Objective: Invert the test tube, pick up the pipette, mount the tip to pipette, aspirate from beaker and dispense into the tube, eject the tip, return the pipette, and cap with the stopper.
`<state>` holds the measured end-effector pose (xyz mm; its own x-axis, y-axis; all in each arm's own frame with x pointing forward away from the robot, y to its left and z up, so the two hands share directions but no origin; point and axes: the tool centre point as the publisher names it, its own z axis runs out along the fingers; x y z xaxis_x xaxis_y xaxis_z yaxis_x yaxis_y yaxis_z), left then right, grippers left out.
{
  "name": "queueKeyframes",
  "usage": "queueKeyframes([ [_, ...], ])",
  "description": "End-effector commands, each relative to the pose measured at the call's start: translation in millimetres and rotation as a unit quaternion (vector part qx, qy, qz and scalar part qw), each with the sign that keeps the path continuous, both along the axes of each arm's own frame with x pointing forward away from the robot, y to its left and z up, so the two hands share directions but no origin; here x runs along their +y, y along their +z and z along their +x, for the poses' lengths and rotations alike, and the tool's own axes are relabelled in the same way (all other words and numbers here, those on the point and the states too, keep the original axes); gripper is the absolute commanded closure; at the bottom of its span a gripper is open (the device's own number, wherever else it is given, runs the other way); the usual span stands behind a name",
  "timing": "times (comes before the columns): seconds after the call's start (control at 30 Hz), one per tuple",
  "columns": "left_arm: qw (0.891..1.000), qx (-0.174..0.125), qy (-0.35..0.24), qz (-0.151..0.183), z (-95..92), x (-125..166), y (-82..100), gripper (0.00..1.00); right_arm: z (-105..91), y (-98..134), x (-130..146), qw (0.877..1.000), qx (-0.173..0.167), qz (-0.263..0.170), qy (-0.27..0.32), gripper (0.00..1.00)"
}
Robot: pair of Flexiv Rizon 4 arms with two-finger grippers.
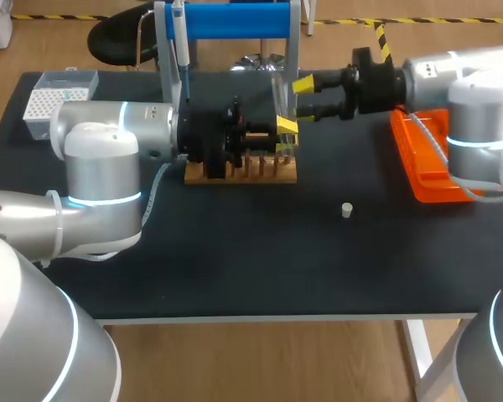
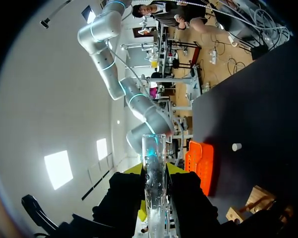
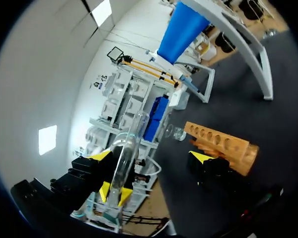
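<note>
A clear test tube (image 1: 278, 99) is held roughly level over the wooden rack (image 1: 241, 172), and my left gripper (image 1: 285, 136) is shut on it. In the left wrist view the tube (image 2: 153, 163) lies between that gripper's (image 2: 155, 173) fingers. My right gripper (image 1: 304, 98) hovers just right of the tube, open wide. In the right wrist view the tube (image 3: 128, 148) lies between its spread fingers (image 3: 100, 159), touching neither. The pipette (image 1: 178, 50) hangs on the blue-topped stand (image 1: 235, 21). A small white stopper (image 1: 346, 209) lies on the table.
A white tip box (image 1: 54, 99) sits at the far left and an orange tray (image 1: 426, 159) at the right, under my right arm. A clear glass vessel (image 3: 174, 132) stands beyond the rack (image 3: 223, 144). The black tabletop (image 1: 260, 260) stretches forward.
</note>
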<state>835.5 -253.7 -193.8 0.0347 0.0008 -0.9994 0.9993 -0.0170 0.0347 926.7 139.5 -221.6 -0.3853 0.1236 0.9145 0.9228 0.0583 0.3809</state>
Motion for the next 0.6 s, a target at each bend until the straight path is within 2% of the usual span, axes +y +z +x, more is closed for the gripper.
queueKeyframes([
  [0.03,1.0,-0.002,-0.001,-0.001,0.8,0,-0.6,1.0,-13.9,6,-6,0.904,-0.398,-0.095,-0.124,0.0],
  [0.33,1.0,-0.002,-0.001,-0.001,0.8,0,-0.6,1.0,-13.9,6,-6,0.904,-0.398,-0.095,-0.124,0.0],
  [0.37,1.0,-0.002,-0.001,-0.001,0.8,0,-0.6,1.0,-12.8,3,-9,0.901,-0.407,-0.095,-0.116,0.0],
  [0.43,1.0,-0.002,-0.001,-0.001,0.8,0,-0.6,1.0,-11.3,-2,-17,0.887,-0.434,-0.111,-0.111,0.0],
  [0.6,1.0,-0.002,-0.001,-0.001,0.8,0,-0.6,1.0,-9.5,-18,-36,0.864,-0.475,-0.139,-0.092,0.0],
])
